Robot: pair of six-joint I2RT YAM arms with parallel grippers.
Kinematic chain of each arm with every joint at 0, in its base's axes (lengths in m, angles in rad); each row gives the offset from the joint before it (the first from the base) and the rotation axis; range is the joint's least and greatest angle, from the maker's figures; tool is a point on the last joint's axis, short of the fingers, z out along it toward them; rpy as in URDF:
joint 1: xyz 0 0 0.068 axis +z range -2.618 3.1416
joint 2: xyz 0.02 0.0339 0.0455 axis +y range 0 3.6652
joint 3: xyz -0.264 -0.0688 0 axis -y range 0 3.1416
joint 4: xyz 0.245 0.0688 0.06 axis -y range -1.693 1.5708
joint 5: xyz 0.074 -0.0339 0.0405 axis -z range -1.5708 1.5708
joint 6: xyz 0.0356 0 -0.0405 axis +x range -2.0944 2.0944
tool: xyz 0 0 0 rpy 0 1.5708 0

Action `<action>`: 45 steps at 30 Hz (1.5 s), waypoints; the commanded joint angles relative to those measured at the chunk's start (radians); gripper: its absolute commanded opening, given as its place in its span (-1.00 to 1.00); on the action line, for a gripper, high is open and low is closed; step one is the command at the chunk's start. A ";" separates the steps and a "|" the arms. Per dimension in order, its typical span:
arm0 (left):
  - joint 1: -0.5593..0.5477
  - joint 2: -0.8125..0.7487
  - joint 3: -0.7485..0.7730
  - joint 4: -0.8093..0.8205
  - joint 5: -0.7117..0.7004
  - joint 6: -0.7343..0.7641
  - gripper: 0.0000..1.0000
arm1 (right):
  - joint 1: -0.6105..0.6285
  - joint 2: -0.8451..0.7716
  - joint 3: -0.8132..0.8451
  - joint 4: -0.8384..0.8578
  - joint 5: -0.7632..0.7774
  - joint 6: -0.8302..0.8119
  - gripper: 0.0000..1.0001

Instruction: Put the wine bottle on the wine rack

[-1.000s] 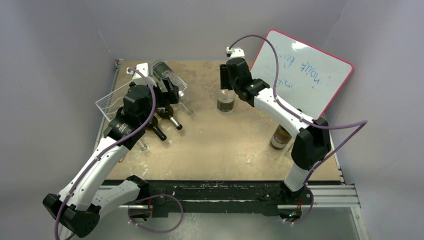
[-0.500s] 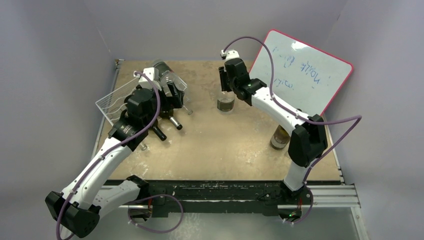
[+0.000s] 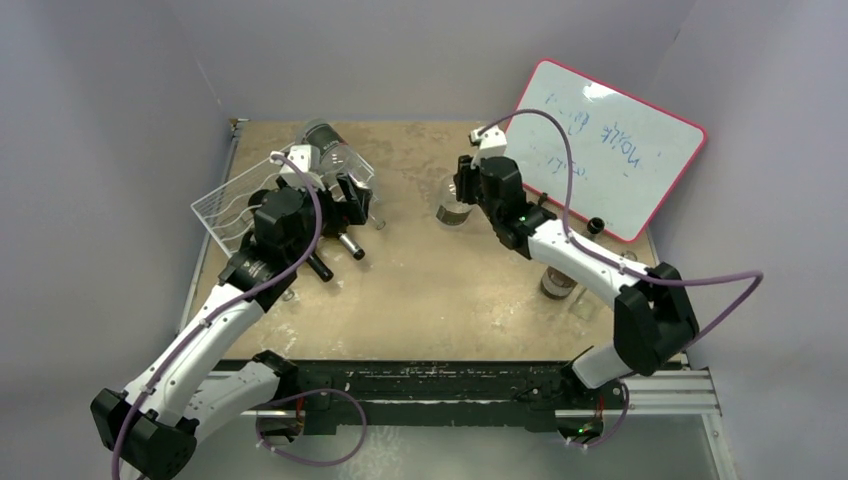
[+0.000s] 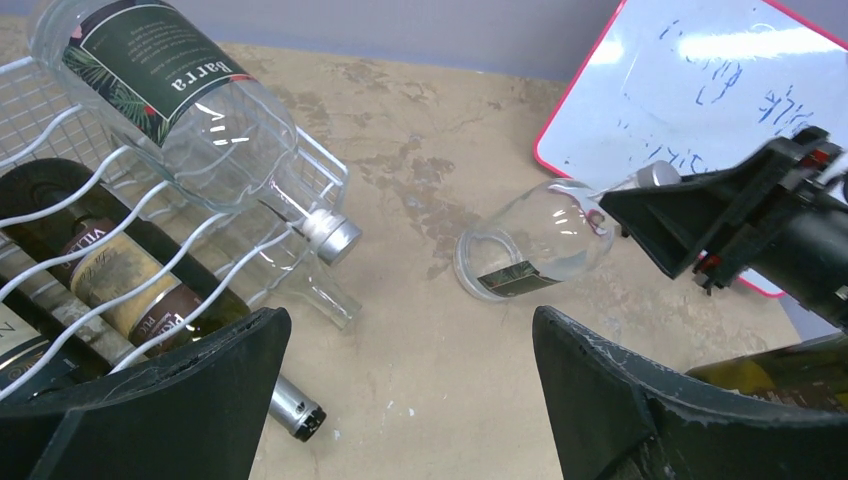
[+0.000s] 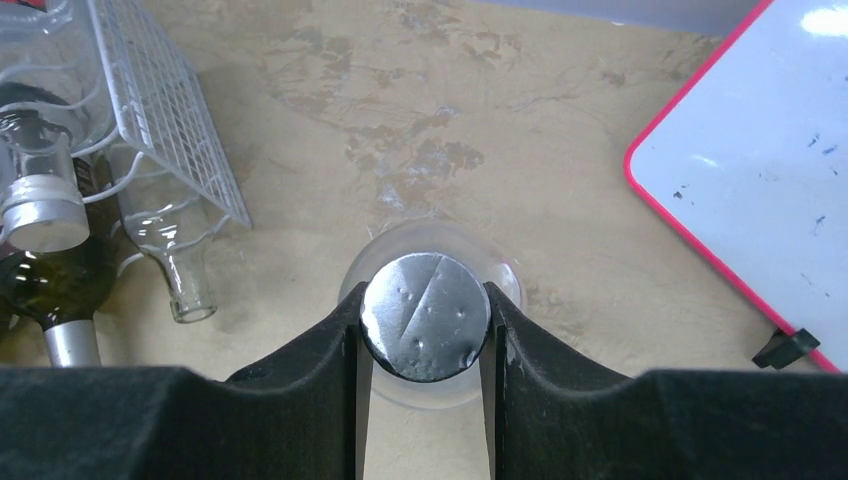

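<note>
My right gripper [image 5: 425, 330] is shut on the silver-capped neck of a clear wine bottle [image 3: 452, 208] with a dark label. The bottle is tilted over the middle back of the table, its base towards the left arm; it also shows in the left wrist view [image 4: 535, 245]. The white wire wine rack [image 3: 225, 205] stands at the back left, and also shows in the left wrist view [image 4: 60, 130]. It holds a clear labelled bottle [image 4: 170, 90] on top and dark bottles [image 4: 110, 290] below. My left gripper [image 4: 410, 330] is open and empty, just right of the rack.
A red-framed whiteboard [image 3: 610, 150] leans at the back right. A brown bottle [image 3: 560, 280] stands under the right arm. A clear bottle neck [image 4: 320, 290] and a dark capped neck [image 4: 295, 410] stick out from the rack onto the table.
My right gripper has moved right and towards the near side with the bottle's neck, tilting the bottle from upright. My left gripper has barely moved beside the rack.
</note>
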 commanded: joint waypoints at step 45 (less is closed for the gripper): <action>0.003 0.035 0.006 0.014 -0.025 0.013 0.83 | 0.062 -0.174 -0.331 -0.223 -0.168 0.166 -1.00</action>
